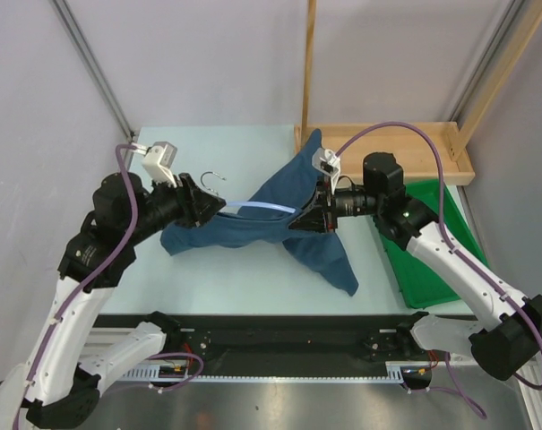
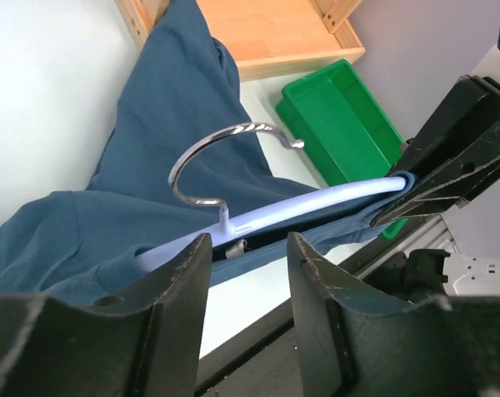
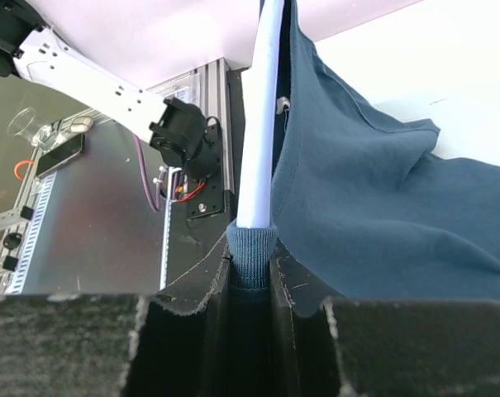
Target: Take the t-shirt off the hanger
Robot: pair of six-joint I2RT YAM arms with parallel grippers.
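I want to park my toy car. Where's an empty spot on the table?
Bare table behind the t-shirt, beside the wooden rack; also the front strip before it. The middle is crowded with t-shirt and hanger.

T-shirt (image 1: pixel 253 228): plain dark teal-blue, one shade throughout, ribbed edge included. Hanger (image 2: pixel 316 203): pale blue plastic. Hook (image 2: pixel 241 128): bright silver metal, smooth, plain wire along top. Tray (image 1: pixel 436 255) at your worktop's right edge: solid green. Rack frame (image 1: pixel 405 154) at far right corner: light natural wood. Worktop (image 1: pixel 217 282): pale blue-white, unpatterned. Your left gripper (image 2: pixel 250 241) and right gripper (image 3: pixel 251 281): matt black. Arms (image 1: pixel 64 309): white links, black joints. Cables (image 1: pixel 432 148): purple.
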